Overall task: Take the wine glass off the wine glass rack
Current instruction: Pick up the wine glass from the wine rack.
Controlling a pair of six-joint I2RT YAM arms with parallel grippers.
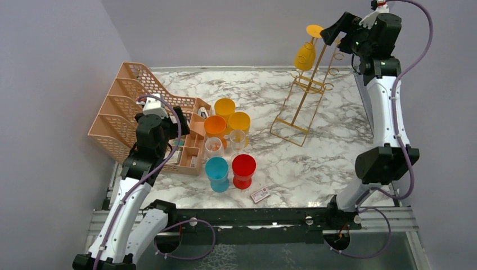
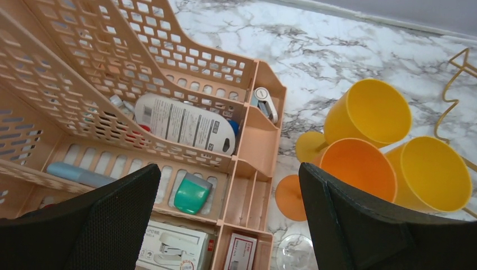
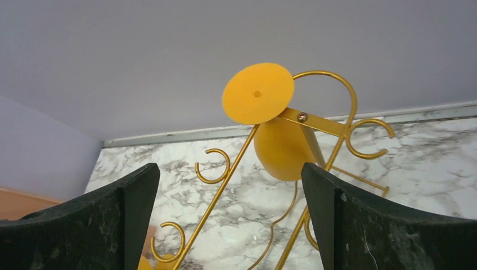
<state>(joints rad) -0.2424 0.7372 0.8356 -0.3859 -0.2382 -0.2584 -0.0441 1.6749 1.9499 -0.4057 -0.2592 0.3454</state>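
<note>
A yellow wine glass [image 1: 305, 54] hangs upside down at the top of the gold wire rack [image 1: 301, 107] at the back right of the table. In the right wrist view the glass's round foot [image 3: 257, 93] rests on the top rail and its bowl [image 3: 282, 148] hangs below. My right gripper [image 1: 333, 29] is open and empty, high up just right of the glass's foot, apart from it; in its own view the gripper [image 3: 230, 219] faces the rack. My left gripper [image 2: 228, 219] is open and empty above the peach organizer [image 1: 135, 112].
Several coloured goblets [image 1: 228, 121] stand in the middle of the table, with a blue cup [image 1: 216, 173], a red cup [image 1: 243, 170] and a small card [image 1: 260, 194] nearer the front. The organizer's trays [image 2: 169, 169] hold stationery. Walls close the back and sides.
</note>
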